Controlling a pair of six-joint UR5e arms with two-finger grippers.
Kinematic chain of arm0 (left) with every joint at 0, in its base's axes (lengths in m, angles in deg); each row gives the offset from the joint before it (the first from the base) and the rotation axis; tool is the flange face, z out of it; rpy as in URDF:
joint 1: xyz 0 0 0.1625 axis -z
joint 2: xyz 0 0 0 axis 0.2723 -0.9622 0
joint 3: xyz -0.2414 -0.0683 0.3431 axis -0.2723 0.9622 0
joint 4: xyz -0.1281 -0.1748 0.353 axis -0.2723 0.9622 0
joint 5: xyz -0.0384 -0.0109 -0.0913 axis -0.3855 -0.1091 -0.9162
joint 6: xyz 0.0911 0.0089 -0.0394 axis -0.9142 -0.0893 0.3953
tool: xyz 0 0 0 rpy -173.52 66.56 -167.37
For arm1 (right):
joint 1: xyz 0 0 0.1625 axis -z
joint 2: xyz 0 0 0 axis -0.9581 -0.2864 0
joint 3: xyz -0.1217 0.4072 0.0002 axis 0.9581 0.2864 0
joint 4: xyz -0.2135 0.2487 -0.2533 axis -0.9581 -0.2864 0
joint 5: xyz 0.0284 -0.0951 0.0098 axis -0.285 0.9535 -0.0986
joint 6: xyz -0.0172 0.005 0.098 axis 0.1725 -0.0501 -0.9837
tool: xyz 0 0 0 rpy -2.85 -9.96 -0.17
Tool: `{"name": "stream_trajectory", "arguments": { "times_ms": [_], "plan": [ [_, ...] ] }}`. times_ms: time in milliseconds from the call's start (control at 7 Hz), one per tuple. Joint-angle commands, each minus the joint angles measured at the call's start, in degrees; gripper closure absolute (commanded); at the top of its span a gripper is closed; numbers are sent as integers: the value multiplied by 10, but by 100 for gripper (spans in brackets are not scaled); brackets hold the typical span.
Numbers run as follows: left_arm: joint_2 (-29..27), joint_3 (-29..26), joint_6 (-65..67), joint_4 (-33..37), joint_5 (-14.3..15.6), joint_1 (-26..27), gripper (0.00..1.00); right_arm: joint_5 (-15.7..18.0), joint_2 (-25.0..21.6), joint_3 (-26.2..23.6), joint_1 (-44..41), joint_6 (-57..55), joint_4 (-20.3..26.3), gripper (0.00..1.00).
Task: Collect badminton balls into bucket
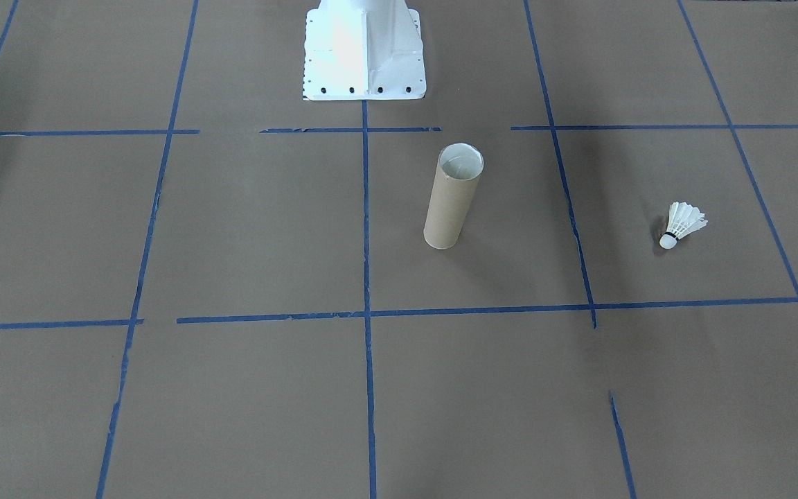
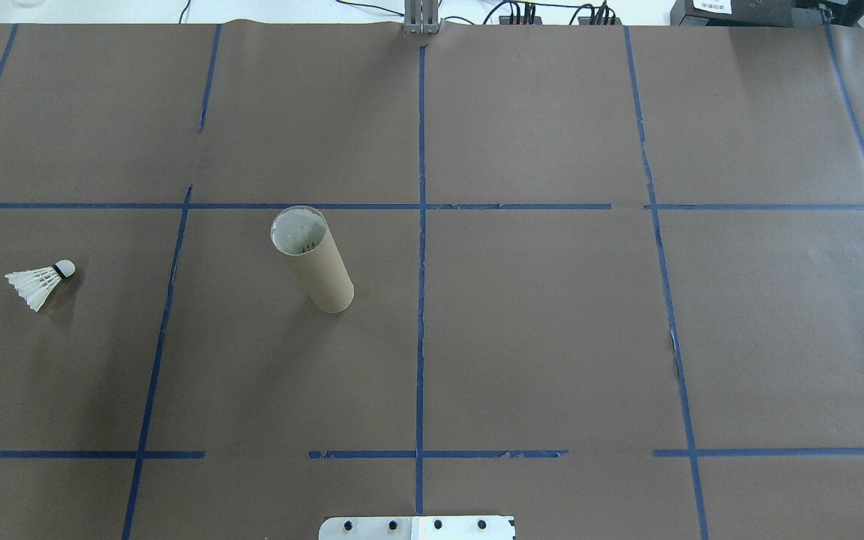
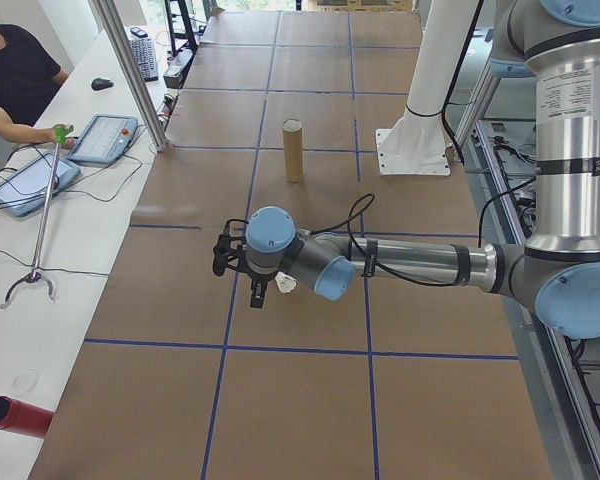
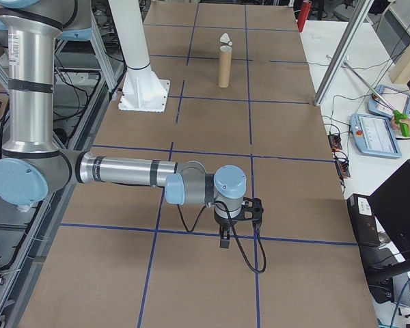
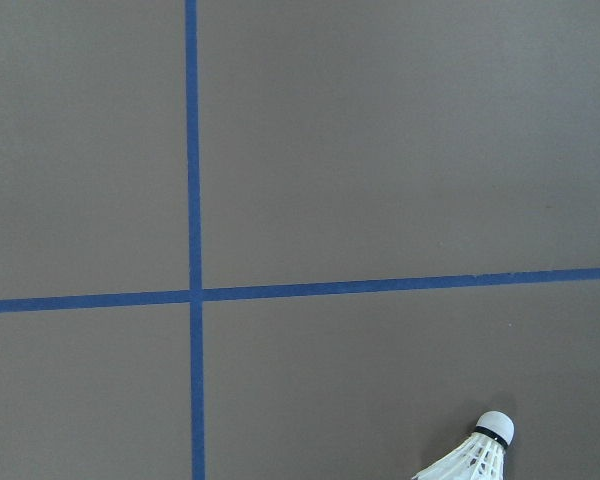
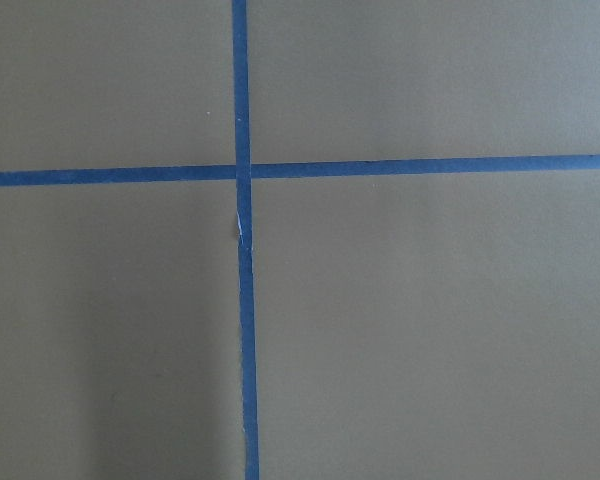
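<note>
We see shuttlecock (image 2: 42, 283) far left of overhead frame, lying flat, cork toward tube (image 2: 312, 259). Left tool (image 3: 248, 272) nearer; right tool (image 4: 238, 217) far. Spread or pressed: cannot tell.

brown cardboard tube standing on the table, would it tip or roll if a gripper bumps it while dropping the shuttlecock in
The tall narrow brown cardboard tube stands upright on a small round foot, so a side bump would probably topple it. Once down, its smooth cylinder shape would likely roll. It looks like thin card with an open whitish rim, so probably light and easy to shove.
</note>
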Motion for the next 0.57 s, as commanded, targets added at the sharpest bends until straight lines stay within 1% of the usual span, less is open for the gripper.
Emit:
{"name": "stream_trajectory", "arguments": {
  "times_ms": [0, 143, 286, 429],
  "plan": [
    [8, -38, 148, 169, 45, -56, 0, 0, 0, 0, 0, 0, 0, 0],
    [17, -47, 211, 251, 58, -68, 0, 0, 0, -1, 0, 0, 0, 0],
    [22, -55, 282, 288, 59, -82, 0, 0, 0, 0, 0, 0, 0, 0],
    [29, -65, 342, 303, 63, -103, 0, 0, 0, 0, 0, 0, 0, 0]
  ]
}}
